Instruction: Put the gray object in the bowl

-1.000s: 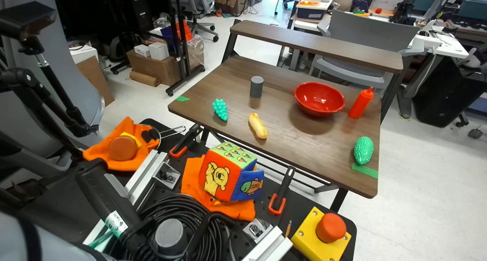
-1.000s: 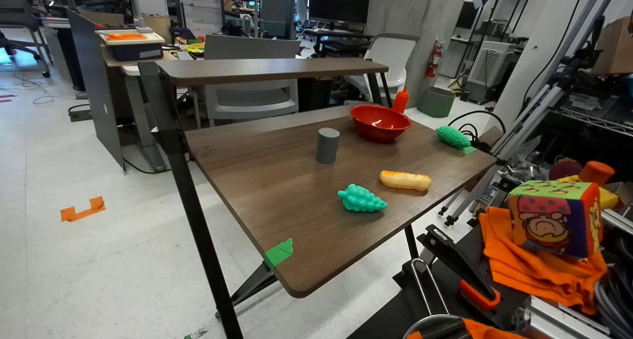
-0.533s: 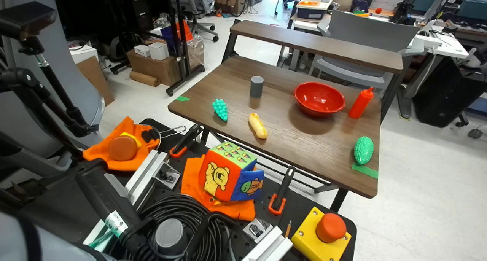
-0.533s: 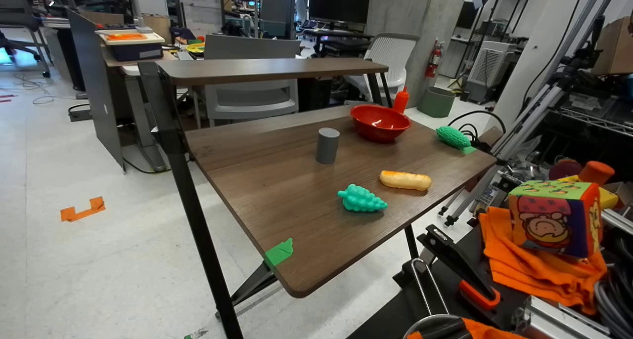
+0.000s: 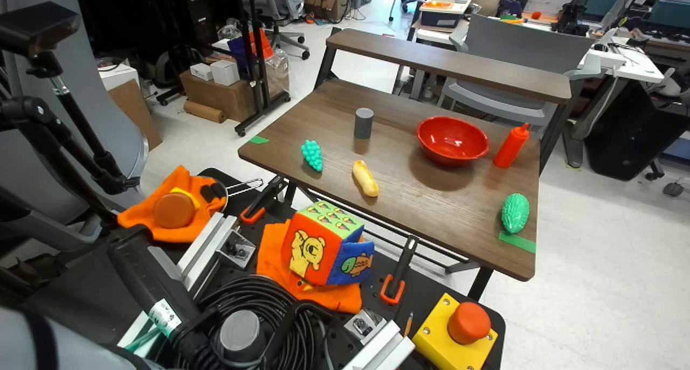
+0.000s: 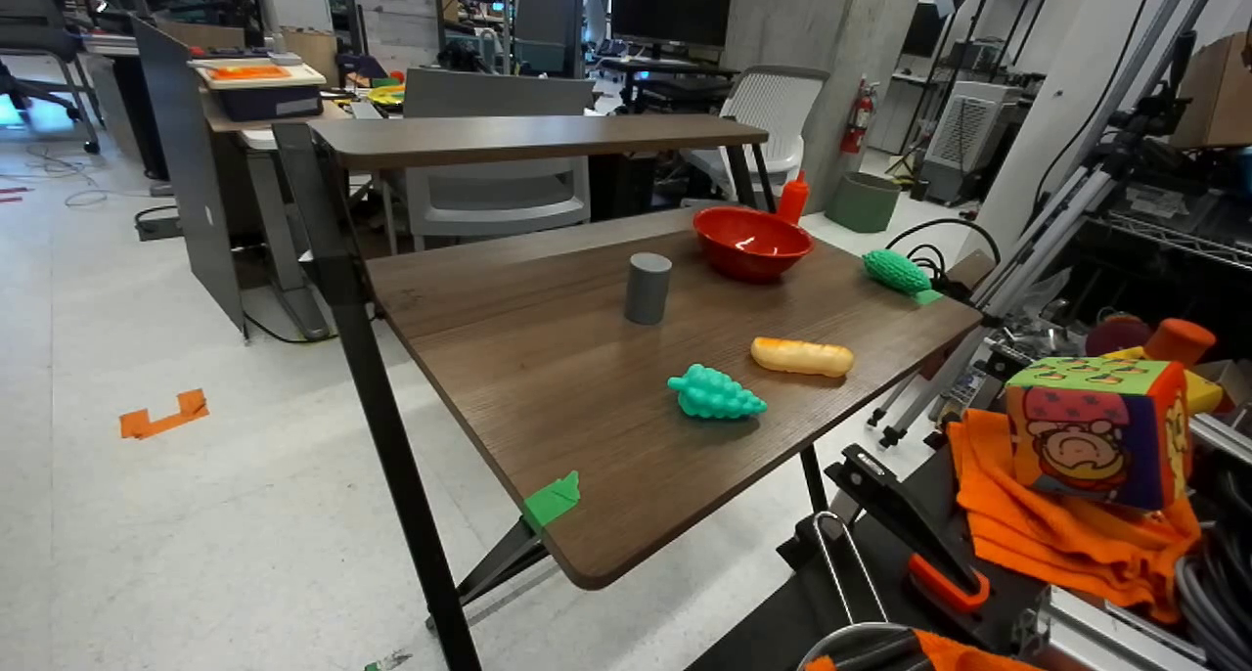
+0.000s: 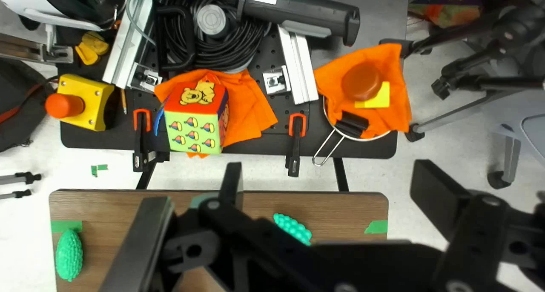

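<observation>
The gray object is a dark gray cylinder standing upright on the brown table in both exterior views (image 5: 364, 123) (image 6: 648, 289). The bowl, glossy red and wide, stands apart from it on the same table in both exterior views (image 5: 453, 141) (image 6: 752, 245). I see nothing inside the bowl. My gripper (image 7: 332, 185) shows only in the wrist view; its fingers are wide apart with nothing held between them. It is high above the table's edge, away from the cylinder. The cylinder and the bowl do not show in the wrist view.
On the table (image 5: 302, 127) lie a teal grape-like toy (image 5: 312, 155), a yellow oblong toy (image 5: 365, 179) and a green bumpy toy (image 5: 515, 213). A red bottle (image 5: 511, 146) stands beside the bowl. A raised shelf (image 5: 447, 62) spans the table's far edge. A cloth cube (image 7: 198, 117) sits on the base.
</observation>
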